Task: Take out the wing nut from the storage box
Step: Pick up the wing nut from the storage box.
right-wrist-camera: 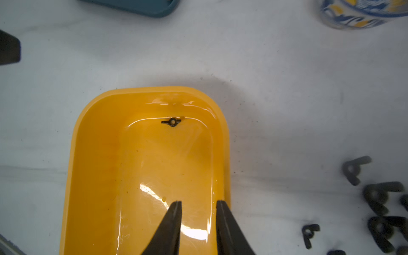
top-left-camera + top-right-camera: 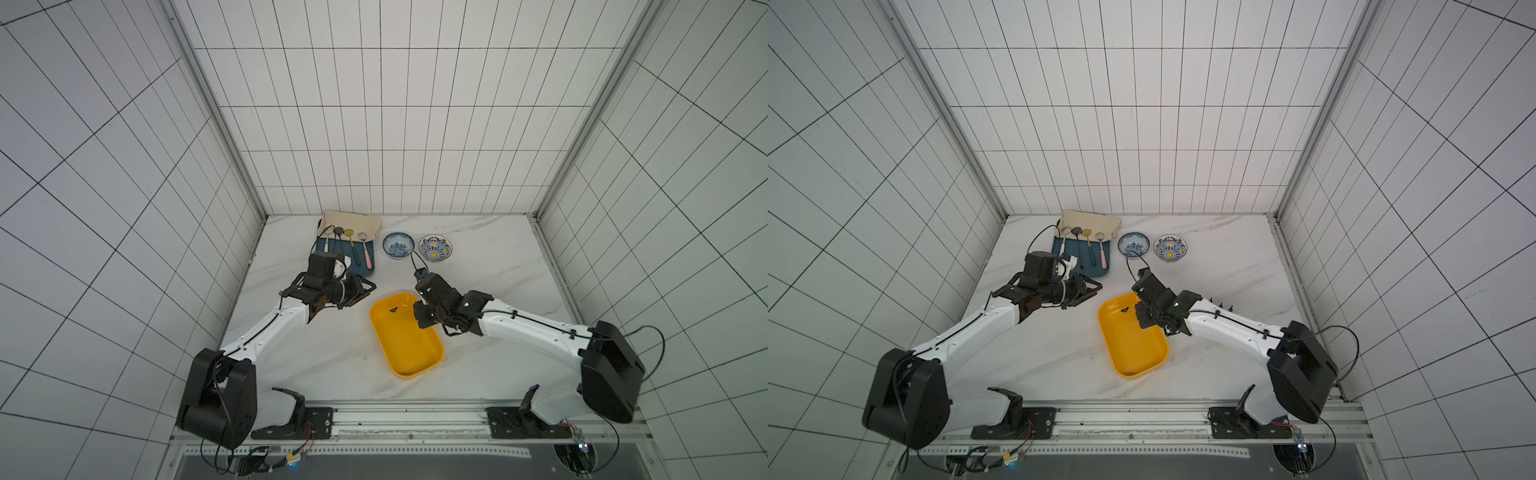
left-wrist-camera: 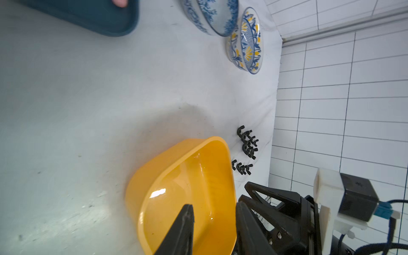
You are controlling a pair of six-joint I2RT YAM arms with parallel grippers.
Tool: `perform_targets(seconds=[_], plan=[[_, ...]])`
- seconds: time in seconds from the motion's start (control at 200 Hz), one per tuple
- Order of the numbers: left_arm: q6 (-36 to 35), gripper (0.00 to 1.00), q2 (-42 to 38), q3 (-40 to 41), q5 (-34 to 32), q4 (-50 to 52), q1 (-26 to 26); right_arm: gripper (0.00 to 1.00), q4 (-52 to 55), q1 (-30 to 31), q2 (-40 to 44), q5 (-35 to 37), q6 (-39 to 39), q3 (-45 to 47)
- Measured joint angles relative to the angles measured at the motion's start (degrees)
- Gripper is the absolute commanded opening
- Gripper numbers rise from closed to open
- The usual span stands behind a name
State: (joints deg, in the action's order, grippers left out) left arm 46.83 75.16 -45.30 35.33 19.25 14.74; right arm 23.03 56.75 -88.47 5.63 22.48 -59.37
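— Over the table (image 2: 311, 365), what do you see in both top views?
— The storage box (image 2: 409, 353) runs lengthwise away from my base, with the wing nut (image 2: 393, 309) a dark speck at its far end. My right claw (image 2: 422, 318) hangs over the right rim, and my left claw (image 2: 368, 289) is near the far left corner.
— Left wrist?
— Left claw (image 3: 213, 204) part open, empty. Loose wing nuts (image 3: 247, 143) lie beyond the box.
— Right wrist?
— The nut (image 1: 171, 121) has its wings spread crosswise, against the end wall's foot. Right claw (image 1: 199, 202) part open, empty, with bare floor between it and the nut.
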Motion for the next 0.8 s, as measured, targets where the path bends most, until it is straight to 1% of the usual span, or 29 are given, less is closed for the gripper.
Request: perform_targets(seconds=[0.12, 0.275, 0.545, 0.805], plan=[[-0.2, 0.35, -0.7, 3.0, 0.7, 2.6, -1.2, 0.42, -0.7, 0.6, -6.9, -2.4, -3.9, -2.4], [-0.8, 0.35, -2.9, 3.8, 1.4, 4.3, -1.2, 0.46, -1.0, 0.6, -12.7, -4.6, -7.9, -5.6], [-1.7, 0.35, -3.6, 3.8, 2.1, 5.0, -1.3, 0.48, -1.7, 0.6, -19.0, -5.2, -13.1, -10.8], [-2.1, 0.35, -3.6, 3.8, 2.5, 5.0, -1.4, 0.49, -1.7, 0.5, -22.2, -5.3, -16.0, -12.9]])
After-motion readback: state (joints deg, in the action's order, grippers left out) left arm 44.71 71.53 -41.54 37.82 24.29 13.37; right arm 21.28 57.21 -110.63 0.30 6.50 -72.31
